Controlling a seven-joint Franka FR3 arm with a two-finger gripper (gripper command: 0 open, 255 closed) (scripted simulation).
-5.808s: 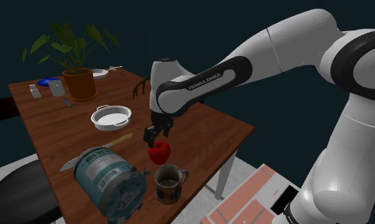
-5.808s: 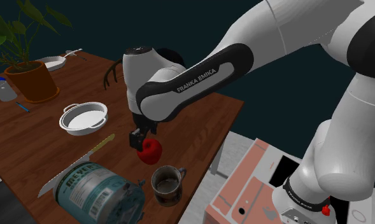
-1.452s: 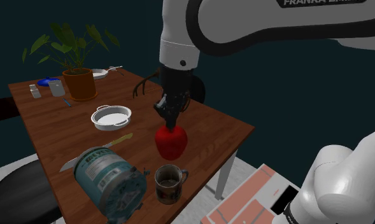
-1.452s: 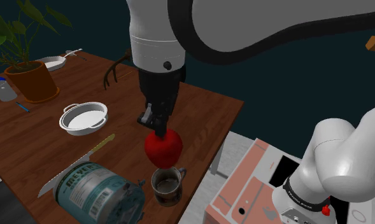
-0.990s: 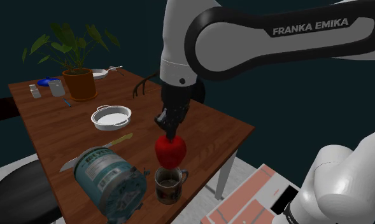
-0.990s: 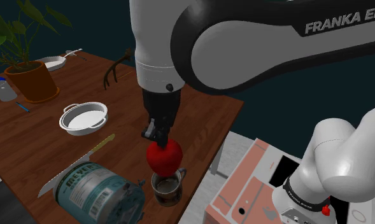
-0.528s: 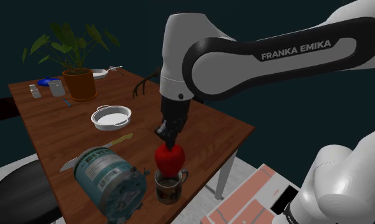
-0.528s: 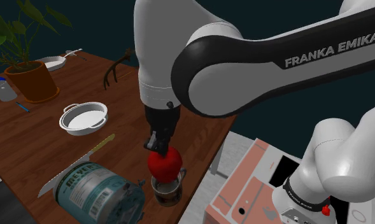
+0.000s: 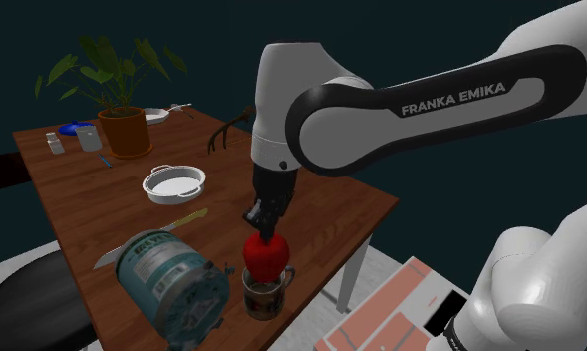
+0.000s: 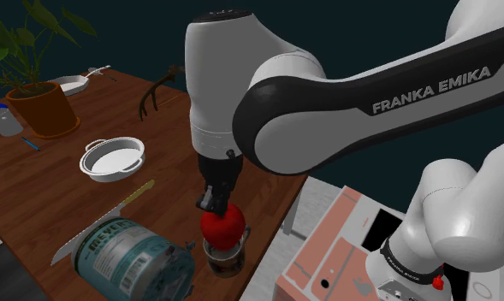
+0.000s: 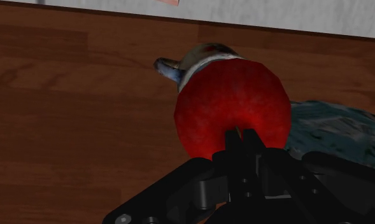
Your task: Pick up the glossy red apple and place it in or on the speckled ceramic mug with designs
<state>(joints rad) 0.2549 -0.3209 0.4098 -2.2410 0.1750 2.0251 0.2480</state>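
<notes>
A glossy red apple (image 9: 265, 254) hangs right at the mouth of the speckled mug (image 9: 265, 297), which stands near the wooden table's front edge. My gripper (image 9: 262, 227) points straight down and is shut on the apple's top. In the second exterior view the apple (image 10: 222, 225) covers most of the mug's (image 10: 223, 260) opening under the gripper (image 10: 214, 205). In the wrist view the gripper (image 11: 242, 137) pinches the apple (image 11: 233, 102); the mug's rim and handle (image 11: 195, 60) peek out behind it. Whether the apple touches the rim is hidden.
A large teal can (image 9: 171, 284) lies on its side close beside the mug. A knife (image 9: 176, 221), a white pan (image 9: 173, 183) and a potted plant (image 9: 122, 125) sit farther back. The table edge (image 9: 331, 254) runs just past the mug.
The arm has lowered the apple straight down over the last second, from a gap above the mug to its mouth. The grip is unchanged.
</notes>
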